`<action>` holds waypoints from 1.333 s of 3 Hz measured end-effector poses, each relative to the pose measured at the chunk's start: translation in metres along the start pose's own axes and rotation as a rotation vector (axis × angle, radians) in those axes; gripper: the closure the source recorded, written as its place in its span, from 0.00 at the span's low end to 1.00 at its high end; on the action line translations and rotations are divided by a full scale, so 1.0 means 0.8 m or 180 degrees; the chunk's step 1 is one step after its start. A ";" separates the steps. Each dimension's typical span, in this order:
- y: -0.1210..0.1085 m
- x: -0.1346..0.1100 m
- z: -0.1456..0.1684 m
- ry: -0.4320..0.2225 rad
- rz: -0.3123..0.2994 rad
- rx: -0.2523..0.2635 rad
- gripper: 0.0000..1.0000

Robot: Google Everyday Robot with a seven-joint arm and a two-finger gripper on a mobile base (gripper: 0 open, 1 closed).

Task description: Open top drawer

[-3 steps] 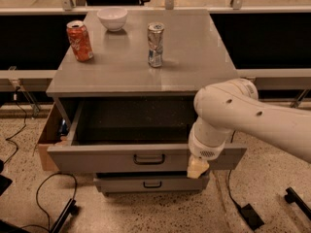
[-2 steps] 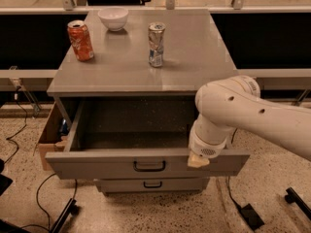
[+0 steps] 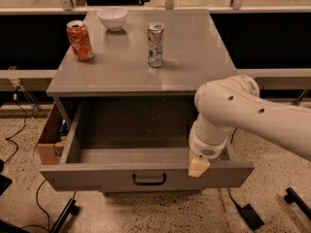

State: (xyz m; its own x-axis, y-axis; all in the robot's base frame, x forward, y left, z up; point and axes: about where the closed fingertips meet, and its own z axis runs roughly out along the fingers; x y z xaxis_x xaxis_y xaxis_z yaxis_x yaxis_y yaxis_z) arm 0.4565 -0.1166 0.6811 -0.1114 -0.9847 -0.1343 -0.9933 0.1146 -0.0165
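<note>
The top drawer of the grey cabinet stands pulled far out toward me. Its flat grey front carries a small black bar handle. Its deep grey inside is speckled with crumbs and holds nothing else. My white arm comes in from the right and bends down over the drawer's right front corner. The gripper is the cream tip at its end, resting at the top edge of the drawer front, right of the handle. The lower drawers are hidden beneath the open drawer.
On the cabinet top stand a red soda can, a dented silver can and a white bowl. A cardboard box sits against the cabinet's left side. Cables and a black foot lie on the speckled floor.
The top drawer has slid further out toward me, now covering the lower drawers. My arm and gripper have hardly moved.
</note>
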 end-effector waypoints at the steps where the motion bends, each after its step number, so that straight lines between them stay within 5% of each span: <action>1: 0.001 0.000 -0.001 0.0004 -0.0001 0.0004 0.24; 2: 0.001 0.001 -0.001 0.0006 -0.0002 0.0006 0.02; 4: 0.021 -0.002 0.008 -0.0070 -0.0002 -0.0044 0.00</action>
State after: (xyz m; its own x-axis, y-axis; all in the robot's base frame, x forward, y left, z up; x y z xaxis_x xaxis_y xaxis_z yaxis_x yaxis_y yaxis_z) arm 0.4401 -0.1124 0.6745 -0.1101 -0.9816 -0.1560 -0.9937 0.1119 -0.0028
